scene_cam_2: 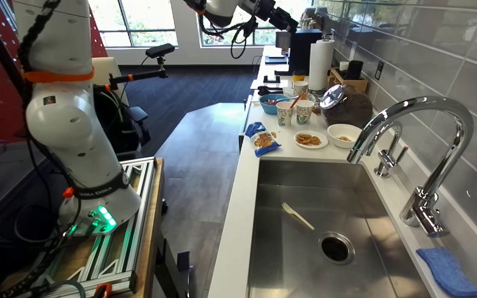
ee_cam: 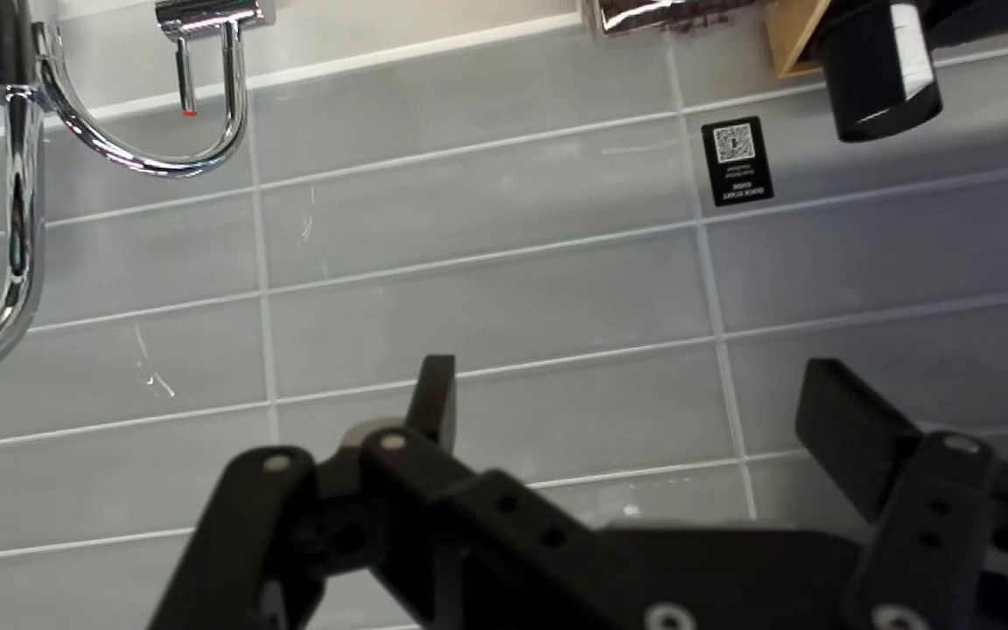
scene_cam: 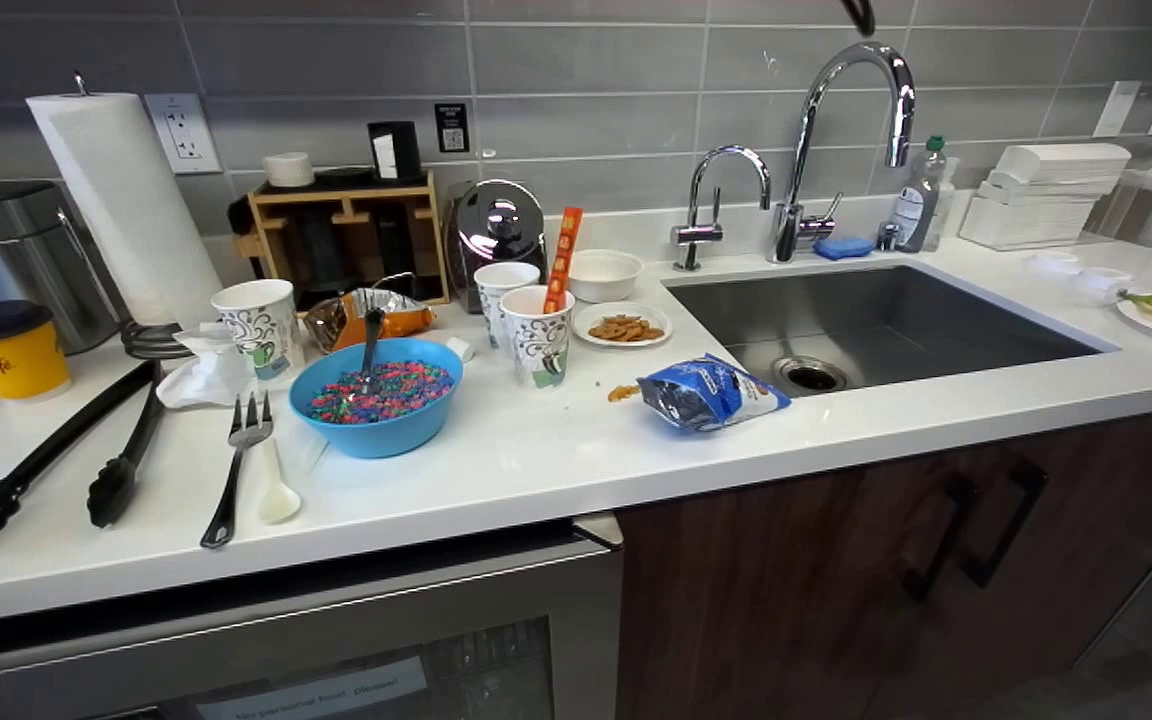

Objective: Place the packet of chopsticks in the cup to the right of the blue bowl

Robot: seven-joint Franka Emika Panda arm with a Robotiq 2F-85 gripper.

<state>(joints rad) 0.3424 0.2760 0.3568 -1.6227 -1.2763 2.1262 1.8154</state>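
Observation:
The packet of chopsticks (scene_cam: 562, 262) is an orange-red strip. It stands tilted in the cup (scene_cam: 539, 345), a white paper cup with dark greenish print, with its upper part above the rim. The packet (scene_cam_2: 296, 100) and cup (scene_cam_2: 284, 114) also show in an exterior view. The blue bowl (scene_cam: 391, 430), with purple-pink bits and a utensil inside, is beside that cup. My gripper (ee_cam: 631, 363) is open and empty in the wrist view, facing the grey tile wall. In an exterior view the gripper (scene_cam_2: 285, 21) is high above the counter, apart from the cups.
A like cup (scene_cam: 498, 280) stands just behind. A chip bag (scene_cam: 711, 393), a plate of chips (scene_cam: 663, 335) and a white bowl (scene_cam: 604, 275) are nearby. The sink (scene_cam: 1016, 325) and faucet (scene_cam: 901, 95) lie beyond. A paper towel roll (scene_cam: 126, 210) and tongs (scene_cam: 46, 440) are opposite.

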